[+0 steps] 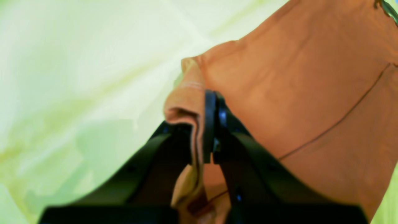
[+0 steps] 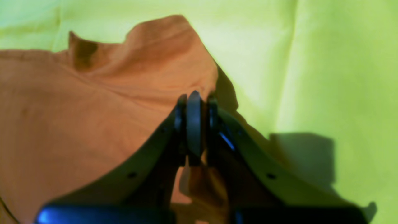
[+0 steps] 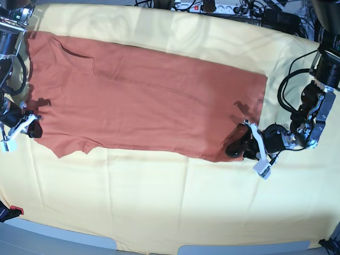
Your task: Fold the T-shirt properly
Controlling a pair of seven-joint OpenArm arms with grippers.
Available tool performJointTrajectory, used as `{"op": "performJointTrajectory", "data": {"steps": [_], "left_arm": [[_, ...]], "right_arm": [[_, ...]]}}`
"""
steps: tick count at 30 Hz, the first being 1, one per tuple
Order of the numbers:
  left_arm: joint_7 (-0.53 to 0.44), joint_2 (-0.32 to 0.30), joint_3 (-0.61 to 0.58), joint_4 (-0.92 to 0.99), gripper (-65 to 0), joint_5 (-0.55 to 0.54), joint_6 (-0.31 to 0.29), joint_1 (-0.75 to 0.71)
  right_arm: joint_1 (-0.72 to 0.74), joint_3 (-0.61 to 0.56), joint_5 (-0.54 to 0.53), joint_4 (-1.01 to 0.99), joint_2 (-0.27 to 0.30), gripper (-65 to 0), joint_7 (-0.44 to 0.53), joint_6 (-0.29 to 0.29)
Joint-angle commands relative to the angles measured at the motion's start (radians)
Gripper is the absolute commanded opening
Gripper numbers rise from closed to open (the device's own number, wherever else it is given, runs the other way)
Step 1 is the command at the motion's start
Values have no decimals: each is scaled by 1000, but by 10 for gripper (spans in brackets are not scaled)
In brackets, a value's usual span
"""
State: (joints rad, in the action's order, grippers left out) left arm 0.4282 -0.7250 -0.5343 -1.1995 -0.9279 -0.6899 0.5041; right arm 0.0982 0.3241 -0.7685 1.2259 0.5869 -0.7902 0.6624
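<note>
Two claws grip the T-shirt [image 3: 143, 98] at opposite ends of its near edge. The rust-orange shirt lies spread flat across the far half of the pale yellow cloth [image 3: 175, 202] that covers the counter, its long side running left to right in the base view.

At the shirt's near right corner in that view sits the left claw [image 3: 237, 144], its jaws closed down on the fabric. The left wrist view shows a fold of hem [image 1: 189, 102] pinched between the black fingers [image 1: 209, 124], with the rest of the shirt stretching away above and to the right of the claw.

At the shirt's left edge in the base view sits the right claw [image 3: 35, 127], also clamped tight. In the right wrist view the fingers [image 2: 193, 124] meet on a raised edge of cloth, and the shirt spreads out to the claw's left, while bare yellow cloth lies to its right.
</note>
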Motion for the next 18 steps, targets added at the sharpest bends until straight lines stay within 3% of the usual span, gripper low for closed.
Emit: {"op": "performJointTrajectory", "data": {"steps": [1,12,18], "left_arm": [[-15,-24,14,-24,-650,-19,-8,23],[111,-104,14,-152,-650,-96,-8,23],[121,-178,14,-175,-650,-123,-8,22]], "right_arm": [[4,8,-17,32,32,-650,18,36],[-68,8,-16,96,46,-650,18,36],[-68,8,-14,96,53,-650,18,36]]}}
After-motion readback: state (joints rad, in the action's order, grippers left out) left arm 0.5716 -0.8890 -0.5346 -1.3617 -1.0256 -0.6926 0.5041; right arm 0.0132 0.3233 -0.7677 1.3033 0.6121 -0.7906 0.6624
